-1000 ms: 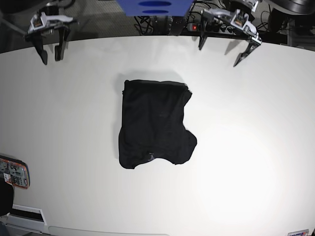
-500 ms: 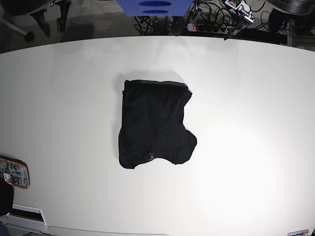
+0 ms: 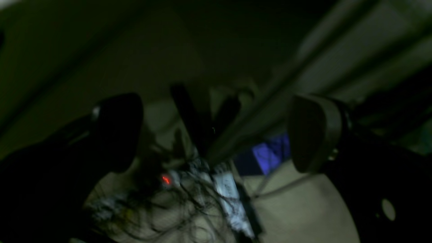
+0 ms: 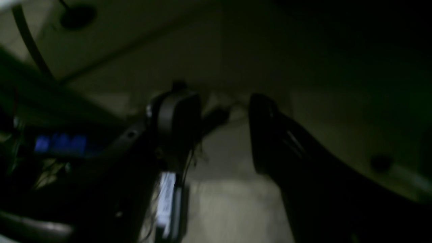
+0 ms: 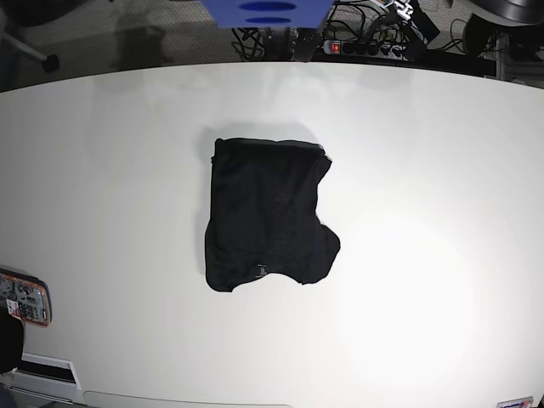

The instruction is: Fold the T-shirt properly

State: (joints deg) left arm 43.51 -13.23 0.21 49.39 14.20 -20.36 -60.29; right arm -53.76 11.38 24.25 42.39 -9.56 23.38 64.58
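Black cloth, the T-shirt point(image 5: 269, 218), lay folded into a compact, roughly rectangular bundle near the middle of the white table point(image 5: 442, 212). Its far edge was straight; its near edge was rounded, with one lobe bulging toward the right of the base view. A small pale mark, possibly a label, showed near the near edge. Nothing touched the shirt, and bare tabletop lay on every side of it.

Neither arm stood over the table in the base view. The left wrist view was dark and blurred. In it the left gripper point(image 3: 216, 135) had its two fingers point(image 3: 116, 131) spread far apart, with nothing between them. Behind the gap appeared a tangle of cables point(image 3: 189, 202) and a small red light point(image 3: 165, 180); finer detail could not be made out.

The right wrist view was darker still. The right gripper point(image 4: 222, 131) showed its fingers point(image 4: 175, 118) parted by a clear gap, and no object sat in that gap.

At the far edge of the table, the base view showed a blue panel point(image 5: 265, 12) and a power strip point(image 5: 361, 47) with a red lamp. An orange and black device point(image 5: 24, 299) lay at the near left corner of the table, well apart from the shirt.
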